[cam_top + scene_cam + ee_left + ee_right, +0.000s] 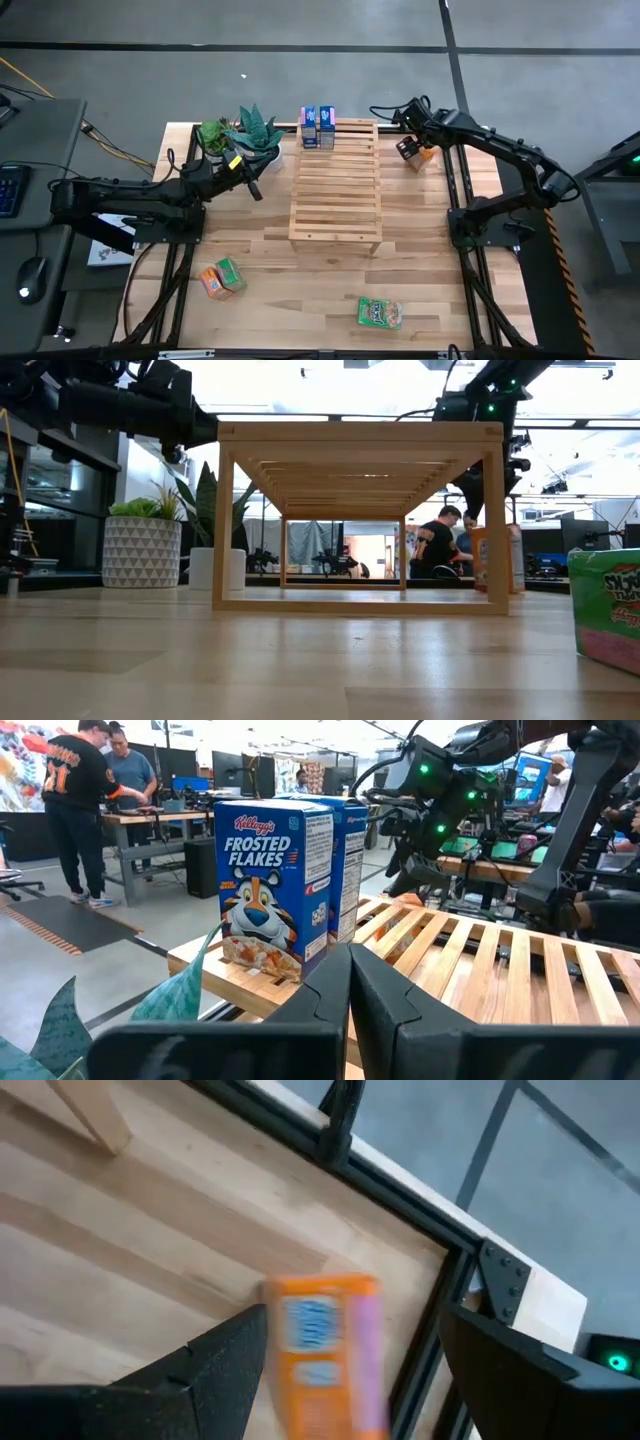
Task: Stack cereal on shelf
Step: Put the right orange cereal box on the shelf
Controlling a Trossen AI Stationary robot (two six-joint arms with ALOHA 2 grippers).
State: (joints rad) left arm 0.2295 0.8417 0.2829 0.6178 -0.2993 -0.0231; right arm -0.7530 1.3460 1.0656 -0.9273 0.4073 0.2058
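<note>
The shelf point(335, 185), a light-wood slatted rack, stands mid-table on its legs. Two blue cereal boxes point(318, 127) stand upright on its far end, and also show in the left wrist view point(275, 885). An orange cereal box point(325, 1350) stands upright on the table right of the shelf's far end. My right gripper point(352, 1318) hovers open above it, one finger to either side. My left gripper point(349, 955) is shut and empty, level, left of the shelf near the plants. An orange and a green box point(220, 278) sit at the near left. Another green box point(380, 313) lies flat near the front edge.
Two potted plants point(240, 135) stand at the far left, close to my left arm. Black frame rails point(455, 190) run along the table's right side beside the orange box. People work at benches in the room beyond the table point(95, 790).
</note>
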